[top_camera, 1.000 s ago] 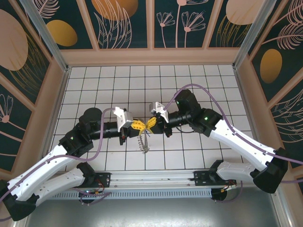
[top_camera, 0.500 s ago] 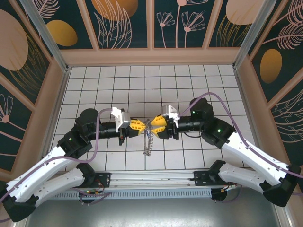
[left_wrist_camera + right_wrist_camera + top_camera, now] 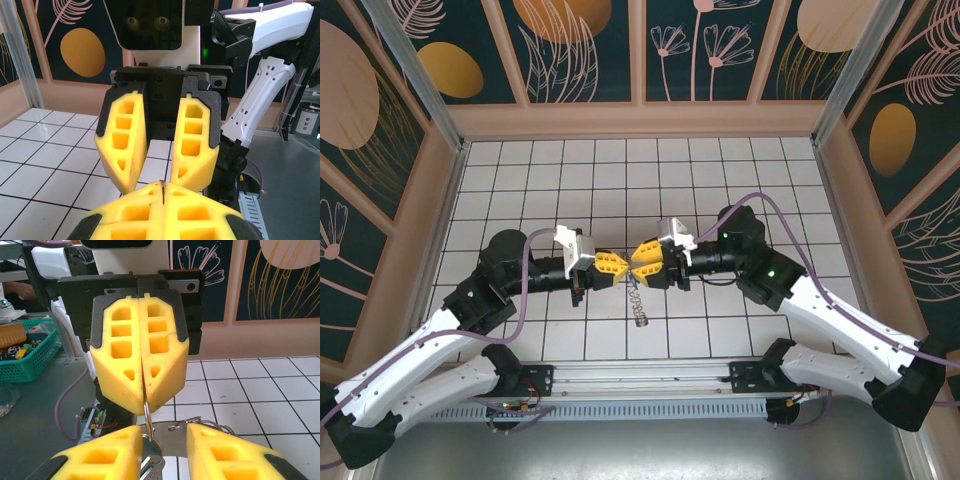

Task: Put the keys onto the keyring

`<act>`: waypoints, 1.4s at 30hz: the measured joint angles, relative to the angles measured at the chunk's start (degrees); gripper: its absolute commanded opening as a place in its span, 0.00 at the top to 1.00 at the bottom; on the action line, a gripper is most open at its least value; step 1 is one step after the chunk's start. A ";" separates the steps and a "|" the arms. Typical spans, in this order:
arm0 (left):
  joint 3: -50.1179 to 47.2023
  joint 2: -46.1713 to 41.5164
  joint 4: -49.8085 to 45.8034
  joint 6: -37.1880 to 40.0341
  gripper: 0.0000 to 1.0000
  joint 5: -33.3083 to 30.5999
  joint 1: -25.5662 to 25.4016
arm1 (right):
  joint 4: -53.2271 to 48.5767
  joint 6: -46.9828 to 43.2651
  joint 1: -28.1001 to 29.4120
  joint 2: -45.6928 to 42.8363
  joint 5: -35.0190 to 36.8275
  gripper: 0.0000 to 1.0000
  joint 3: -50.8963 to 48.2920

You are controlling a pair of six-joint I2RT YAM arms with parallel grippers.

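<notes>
Hanging edge-on from the left arm's (image 3: 480,295) jaws, the keyring (image 3: 638,305) showed from above as a thin grey-brown strip fringed with small wire loops. It dangled just on the near side of the spot where the two sets of jaws met tip to tip. From the right wrist its flat metal edge ran out of the seam between the left jaws, which were pressed together on it. The edge then passed down between the right arm's (image 3: 770,275) jaws, with wire loops fanning out beside it. The right jaws stood apart, a plain gap between their yellow pads (image 3: 225,455), and the ring sat close against one pad (whether it touched could not be told). Whether the ring's lower end reached the tiles could not be told either.

The meeting point lay near the middle of the white, black-gridded tabletop (image 3: 580,170). Rows of bare tiles lay between it and the low tan wall (image 3: 640,120) along the far side, and more open tiles lay to the left and right. Toward the arm bases the room was tighter, with the metal rail (image 3: 640,380) only a couple of tile rows past the ring.

In the right wrist view a green basket (image 3: 30,365) sat on a grey surface, off to the side of the left arm. It held small mixed items, too blurred to name.
</notes>
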 measured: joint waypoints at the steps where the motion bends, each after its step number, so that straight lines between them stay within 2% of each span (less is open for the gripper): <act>1: 0.00 0.02 0.00 0.00 1.00 0.00 0.00 | 0.02 0.02 0.00 0.17 -0.35 0.74 0.00; 4: 0.00 0.35 0.00 0.02 1.00 -0.02 0.00 | 0.11 0.02 0.00 0.35 -0.92 0.81 0.00; 7: -0.07 0.74 0.00 0.00 1.00 -0.04 0.00 | 0.33 0.15 0.00 0.35 -1.53 0.98 0.00; 8: -0.09 0.81 0.00 0.00 1.00 0.00 0.00 | 0.22 0.09 0.00 0.35 -1.70 1.00 0.00; 16: 0.02 1.51 -1.33 0.28 1.00 -0.44 0.00 | -2.97 -1.81 0.00 0.52 -0.63 1.00 0.68; 17: 0.31 1.79 -2.08 0.52 0.98 -0.59 0.00 | -4.24 -2.21 0.00 0.63 -0.17 1.00 1.07; 19: 1.44 2.54 -4.35 1.27 0.86 -1.25 0.00 | -6.88 -3.30 0.00 1.09 1.14 1.00 2.12; 21: 2.95 3.48 -7.23 2.45 0.78 -2.21 0.00 | -10.01 -4.66 0.00 1.81 2.69 1.00 3.78; 25: 5.38 5.66 -12.41 5.05 0.76 -3.76 0.00 | -14.86 -6.78 0.02 3.43 5.42 1.00 6.69; 26: 5.73 6.25 -13.33 5.53 0.77 -4.02 0.00 | -16.17 -7.39 0.13 3.80 6.01 1.00 7.32; 31: 6.19 7.45 -16.17 7.48 1.00 -5.29 0.00 | -20.79 -9.46 1.09 5.40 8.09 1.00 9.20; 37: 6.10 7.21 -17.16 8.04 1.00 -5.35 0.00 | -22.91 -10.82 2.03 5.92 9.57 1.00 10.10; 40: 4.50 5.68 -15.23 7.02 1.00 -5.25 0.00 | -22.34 -10.67 2.34 5.81 9.44 0.82 9.99; 42: 2.84 4.04 -13.14 5.77 1.00 -4.79 -0.02 | -20.46 -10.21 2.43 5.05 9.01 0.77 8.87</act>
